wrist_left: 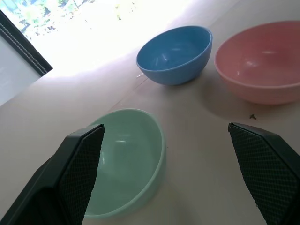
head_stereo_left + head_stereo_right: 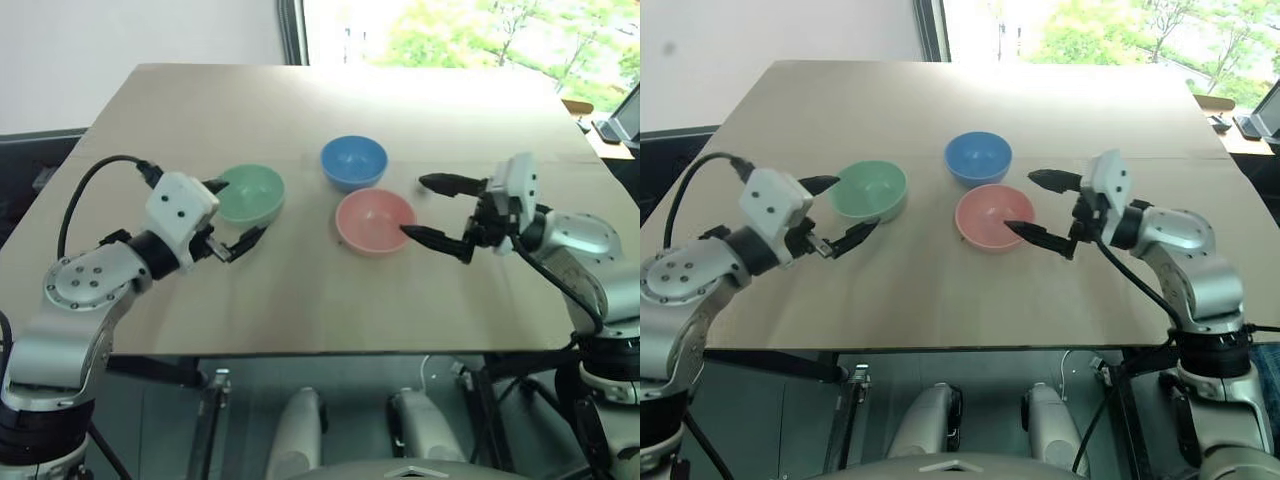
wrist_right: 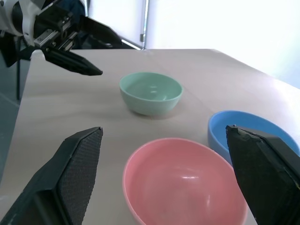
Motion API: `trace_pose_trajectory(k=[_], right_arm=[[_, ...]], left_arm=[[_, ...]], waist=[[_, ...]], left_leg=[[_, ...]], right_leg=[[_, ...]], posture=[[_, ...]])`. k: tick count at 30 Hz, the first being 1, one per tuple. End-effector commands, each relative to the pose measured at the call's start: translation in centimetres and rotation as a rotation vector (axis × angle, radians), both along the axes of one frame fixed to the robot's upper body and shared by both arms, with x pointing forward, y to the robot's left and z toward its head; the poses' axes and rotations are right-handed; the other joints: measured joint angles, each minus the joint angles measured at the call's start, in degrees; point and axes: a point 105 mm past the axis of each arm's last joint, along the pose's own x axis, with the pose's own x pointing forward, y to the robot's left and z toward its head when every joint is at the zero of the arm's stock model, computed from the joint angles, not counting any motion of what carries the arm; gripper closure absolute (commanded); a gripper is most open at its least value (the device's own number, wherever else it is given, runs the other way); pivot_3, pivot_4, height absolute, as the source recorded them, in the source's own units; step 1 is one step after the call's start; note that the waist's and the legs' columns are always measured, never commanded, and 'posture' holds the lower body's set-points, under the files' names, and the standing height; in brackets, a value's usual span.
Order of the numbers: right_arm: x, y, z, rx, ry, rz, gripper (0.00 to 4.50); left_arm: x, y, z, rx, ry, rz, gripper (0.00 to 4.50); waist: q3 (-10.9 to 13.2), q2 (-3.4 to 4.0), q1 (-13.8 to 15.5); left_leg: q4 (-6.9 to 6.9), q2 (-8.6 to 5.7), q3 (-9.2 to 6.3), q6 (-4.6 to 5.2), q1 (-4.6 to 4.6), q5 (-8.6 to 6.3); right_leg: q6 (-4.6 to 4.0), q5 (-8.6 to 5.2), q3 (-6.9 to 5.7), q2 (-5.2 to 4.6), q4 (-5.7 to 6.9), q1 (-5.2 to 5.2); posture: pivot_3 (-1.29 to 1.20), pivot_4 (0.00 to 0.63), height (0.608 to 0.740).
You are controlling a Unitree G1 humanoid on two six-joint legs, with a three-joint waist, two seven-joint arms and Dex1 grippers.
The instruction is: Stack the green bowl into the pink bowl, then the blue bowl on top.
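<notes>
table is the biggest thing here: flat, bare tan top, nothing on it but three bowls, so no clutter to route around. taking the pink bowl as landmark: it sits near the table centre, empty, upright. blue bowl is just behind it toward the window, slightly to the robot's left, close but a gap shows between the rims. green bowl is off to pink's left, clearly apart, also upright and empty. no stacking done yet. all three look like smooth thin plastic, same size, so my guess is light, stiff, not fragile, but slippery and prone to skating or tipping if nudged on the rim; best hold is probably a pinch over the rim wall, one finger inside and one outside, on the side away from pink. left gripper is at green's near-left edge, fingers spread wide either side of that rim, holding nothing, not touching as far as i can tell. right gripper is just right of pink, fingers wide apart, empty. likely obstruction: the right fingers hover close to pink's rim, and blue sits tight behind pink, so a green drop-in has little margin.
</notes>
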Motion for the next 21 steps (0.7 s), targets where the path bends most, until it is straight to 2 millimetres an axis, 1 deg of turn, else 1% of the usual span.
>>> trace_pose_trajectory(k=[1, 4, 6, 9, 14, 17, 20, 21], right_arm=[[-1.3, -0.9, 2.0, 0.069, -0.092, -0.020, 0.10], [-1.2, -1.3, 2.7, 0.108, -0.114, -0.049, 0.10], [-1.3, -1.4, 3.0, 0.113, -0.131, -0.051, 0.10], [-1.5, -1.3, 3.1, 0.110, -0.138, -0.046, 0.10], [-1.6, -1.1, 3.2, 0.099, -0.155, -0.043, 0.10], [-1.6, -1.0, 3.3, 0.090, -0.172, -0.043, 0.00], [-1.7, -0.9, 3.2, 0.072, -0.194, -0.044, 0.00], [-1.8, -0.8, 3.1, 0.071, -0.194, -0.042, 0.00]], left_arm=[[0.9, 0.0, -0.6, 0.177, 0.027, 0.031, 0.00], [1.7, 0.4, -1.0, 0.265, 0.033, 0.052, 0.00], [2.2, 0.6, -1.4, 0.286, 0.048, 0.068, 0.00], [2.7, 0.9, -2.0, 0.337, 0.063, 0.077, 0.00], [3.4, 0.8, -3.0, 0.388, 0.075, 0.063, 0.00], [3.8, 0.6, -3.0, 0.392, 0.080, 0.060, 0.85], [3.9, 0.5, -3.1, 0.407, 0.082, 0.047, 2.16], [3.9, 0.6, -3.2, 0.414, 0.089, 0.045, 2.27]], waist=[[0.0, 0.02, 0.0], [0.0, 0.02, -0.4], [0.0, 0.01, -0.5], [0.0, 0.01, -0.5], [0.0, 0.00, -0.4], [0.0, 0.00, -0.3], [0.0, -0.01, -0.3], [0.0, -0.01, -0.3]], left_leg=[[0.00, 0.00, 0.04, 0.00, 0.01, 0.00], [0.01, -0.01, 0.09, 0.00, 0.01, 0.00], [0.00, 0.00, 0.10, 0.00, 0.02, 0.00], [-0.01, 0.00, 0.06, 0.00, -0.01, 0.00], [0.00, -0.01, 0.09, 0.00, -0.03, 0.00], [0.00, -0.01, 0.08, 0.00, -0.03, 0.00], [0.00, -0.01, 0.08, 0.00, -0.04, 0.00], [0.00, -0.01, 0.08, 0.00, -0.04, 0.00]], right_leg=[[0.00, 0.00, 0.02, 0.00, 0.00, 0.00], [0.01, 0.00, 0.07, -0.02, -0.01, 0.00], [0.01, 0.00, 0.08, 0.00, -0.01, -0.02], [0.00, 0.00, 0.06, 0.02, 0.01, -0.05], [0.01, 0.00, 0.07, 0.00, -0.01, -0.05], [0.01, 0.00, 0.07, 0.00, 0.00, -0.05], [0.01, 0.00, 0.07, 0.00, -0.01, -0.05], [0.01, 0.00, 0.07, 0.00, -0.01, -0.05]], posture=[[0.00, 0.150, 0.740], [0.00, 0.150, 0.740], [0.00, 0.150, 0.740], [0.00, 0.150, 0.740], [0.00, 0.150, 0.740], [0.00, 0.150, 0.740], [0.00, 0.150, 0.740], [0.00, 0.150, 0.740]])
